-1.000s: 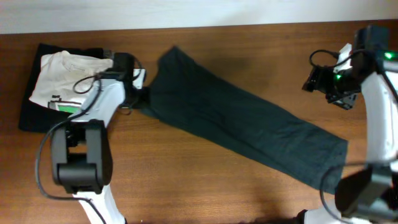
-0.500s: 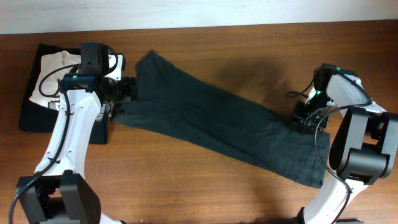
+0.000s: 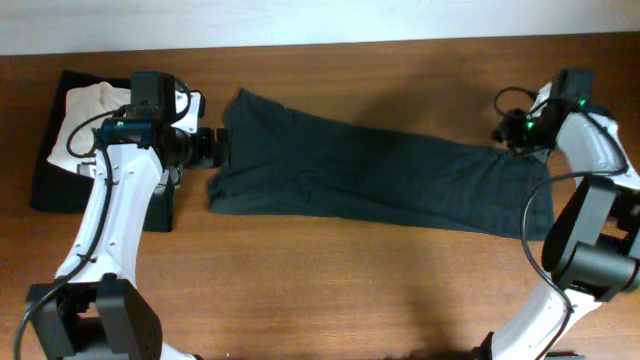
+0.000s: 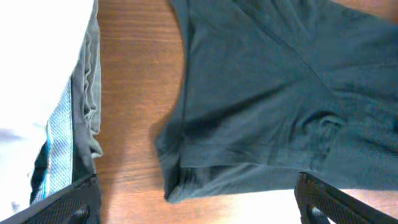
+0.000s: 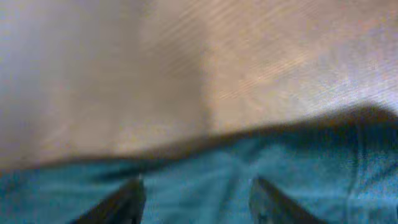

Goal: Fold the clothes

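My left claw (image 4: 193, 202) gapes wide, the dark T-shirt (image 4: 267, 106) just ahead. My right claw (image 5: 196, 196) is spread too, the shirt beneath it.

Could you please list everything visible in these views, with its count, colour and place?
T-shirt: one, dark grey-green, spread lengthwise across the middle of the table.
White tee: one, white, far left, lying on the black garment.
Black garment: one, black, folded, far left, under the white tee.
Table: one, brown wood, beneath everything.
Left gripper: one, black, open, at the T-shirt's left end.
Right gripper: one, black, fingers apart, over the T-shirt's right end.
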`<state>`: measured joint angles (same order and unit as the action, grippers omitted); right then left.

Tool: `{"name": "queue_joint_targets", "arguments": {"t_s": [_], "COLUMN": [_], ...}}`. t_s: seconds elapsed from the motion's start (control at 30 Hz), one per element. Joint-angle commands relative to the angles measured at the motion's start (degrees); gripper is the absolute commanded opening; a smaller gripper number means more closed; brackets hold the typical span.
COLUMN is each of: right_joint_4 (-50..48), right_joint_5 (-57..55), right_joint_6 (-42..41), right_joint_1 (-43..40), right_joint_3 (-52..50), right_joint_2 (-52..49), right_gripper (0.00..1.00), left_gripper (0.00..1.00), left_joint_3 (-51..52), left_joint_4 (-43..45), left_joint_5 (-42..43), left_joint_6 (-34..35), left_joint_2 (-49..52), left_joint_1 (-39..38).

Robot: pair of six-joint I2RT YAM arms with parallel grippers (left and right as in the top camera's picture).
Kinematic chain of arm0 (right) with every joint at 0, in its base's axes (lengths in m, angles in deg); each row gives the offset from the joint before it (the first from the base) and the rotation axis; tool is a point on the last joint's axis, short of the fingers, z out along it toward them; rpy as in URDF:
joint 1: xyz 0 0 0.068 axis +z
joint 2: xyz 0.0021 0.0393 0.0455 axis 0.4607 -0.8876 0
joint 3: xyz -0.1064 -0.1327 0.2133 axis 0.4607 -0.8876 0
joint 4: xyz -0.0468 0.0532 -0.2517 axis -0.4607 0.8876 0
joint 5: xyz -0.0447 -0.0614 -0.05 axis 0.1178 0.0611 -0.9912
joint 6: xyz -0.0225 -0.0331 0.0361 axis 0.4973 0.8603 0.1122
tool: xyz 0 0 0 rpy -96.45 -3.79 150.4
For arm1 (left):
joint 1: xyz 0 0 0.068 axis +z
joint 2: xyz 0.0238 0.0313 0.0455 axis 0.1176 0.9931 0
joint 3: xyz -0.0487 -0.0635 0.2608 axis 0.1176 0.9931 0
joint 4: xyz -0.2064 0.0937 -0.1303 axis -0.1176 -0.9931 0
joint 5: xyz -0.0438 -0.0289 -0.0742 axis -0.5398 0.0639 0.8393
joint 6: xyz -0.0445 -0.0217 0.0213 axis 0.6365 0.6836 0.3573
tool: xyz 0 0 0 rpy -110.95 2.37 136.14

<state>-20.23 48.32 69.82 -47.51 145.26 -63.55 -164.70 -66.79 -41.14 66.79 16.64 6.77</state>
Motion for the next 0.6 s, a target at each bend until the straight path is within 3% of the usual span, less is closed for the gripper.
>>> {"name": "queue_joint_targets", "arguments": {"t_s": [0.0,0.07,0.13,0.23,0.43,0.57], "right_joint_4": [7.7,13.9,20.0,27.1,26.7,24.1], "right_joint_5": [11.5,14.3,16.9,16.7,15.0,0.2], "right_joint_6": [3.1,3.1,3.1,6.1,7.6,1.2], "right_joint_1": [-0.2,-0.2,-0.2,-0.2,-0.1,-0.2], "right_joint_3": [7.6,8.0,8.0,7.9,7.8,5.8], "right_joint_2": [5.0,7.3,7.5,7.5,7.5,7.4], "right_gripper": [0.60,0.61,0.61,0.64,0.73,0.75], "left_gripper": [0.96,0.89,0.63,0.61,0.62,0.59], "left_joint_3": [0.0,0.2,0.4,0.5,0.5,0.5], "left_joint_4": [-0.2,-0.2,-0.2,1.7,2.0,2.9], "left_joint_5": [2.5,2.5,2.4,2.6,3.2,7.2], "left_joint_6": [0.0,0.0,0.0,0.0,0.0,0.0], "left_joint_2": [-0.1,1.6,3.9,9.9,16.4,16.4], "left_joint_1": [-0.1,-0.1,-0.1,-0.1,-0.5,-0.9]}}
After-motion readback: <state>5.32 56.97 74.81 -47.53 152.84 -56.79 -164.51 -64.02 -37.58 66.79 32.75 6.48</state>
